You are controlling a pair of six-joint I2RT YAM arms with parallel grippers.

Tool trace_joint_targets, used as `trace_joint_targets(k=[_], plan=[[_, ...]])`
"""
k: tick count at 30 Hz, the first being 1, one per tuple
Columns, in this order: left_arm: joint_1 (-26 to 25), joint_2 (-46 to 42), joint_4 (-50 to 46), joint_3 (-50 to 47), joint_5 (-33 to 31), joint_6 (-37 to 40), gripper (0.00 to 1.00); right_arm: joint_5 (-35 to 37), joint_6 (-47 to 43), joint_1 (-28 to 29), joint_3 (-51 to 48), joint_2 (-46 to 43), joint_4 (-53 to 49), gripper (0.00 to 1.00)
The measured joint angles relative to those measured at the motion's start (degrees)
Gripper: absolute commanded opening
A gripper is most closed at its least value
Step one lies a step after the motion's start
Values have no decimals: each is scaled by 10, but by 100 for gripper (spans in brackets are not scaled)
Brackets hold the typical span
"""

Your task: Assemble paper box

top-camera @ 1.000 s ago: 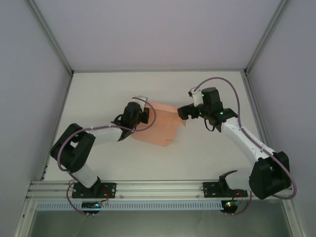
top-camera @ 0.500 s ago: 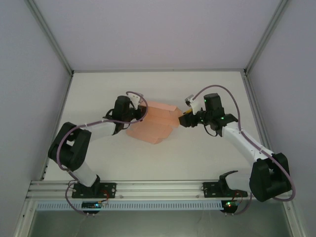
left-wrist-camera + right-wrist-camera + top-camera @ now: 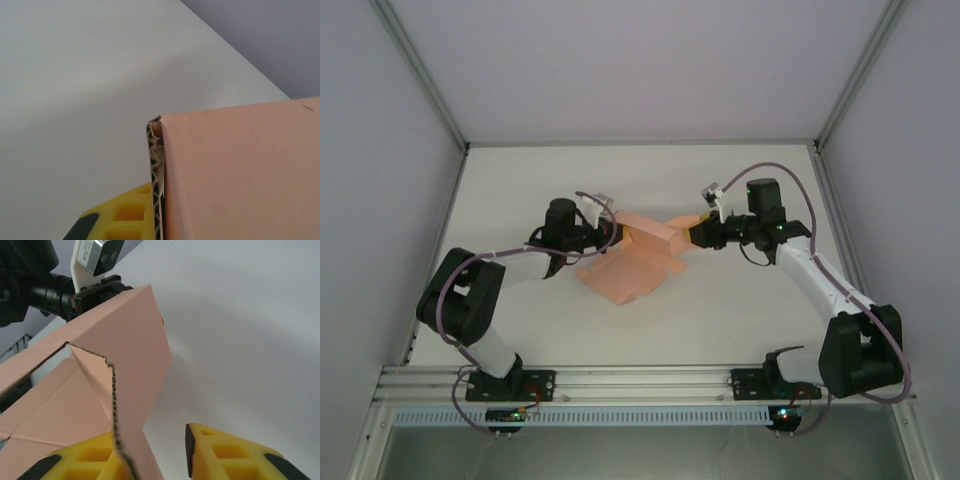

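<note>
Salmon-pink card: one paper box (image 3: 635,265), part-folded, lying between your grippers. Left gripper (image 3: 610,236), at the box's left edge, stays pinched shut on a raised wall (image 3: 240,170). Right gripper (image 3: 692,236), at its right edge, has narrowed from wide to straddle a flap (image 3: 130,355), one pad (image 3: 225,455) still clear: no grip yet, fold likely next.

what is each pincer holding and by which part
The left pincer is shut on the paper box, at its left edge. The right pincer straddles a raised flap at its right edge, jaws not closed on it.
</note>
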Motion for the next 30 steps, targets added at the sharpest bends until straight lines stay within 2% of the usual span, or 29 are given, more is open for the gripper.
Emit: trace_joint_targets(k=[2, 3, 7, 12, 22, 30], plan=[[0, -2, -4, 0, -18, -3, 0, 22, 8, 5, 3, -5, -2, 96], [0, -3, -9, 2, -34, -5, 0, 46, 17, 9, 3, -10, -2, 99], [0, -3, -16, 3, -75, -10, 0, 138, 56, 42, 4, -56, 12, 99], [0, -3, -26, 3, -102, -16, 0, 213, 76, 88, 26, -72, 33, 99], [0, -3, -49, 4, -145, -16, 0, 318, 56, 144, 59, 16, 16, 99], [-6, -3, -84, 31, -181, -15, 0, 443, 42, 191, 59, 90, 40, 99]])
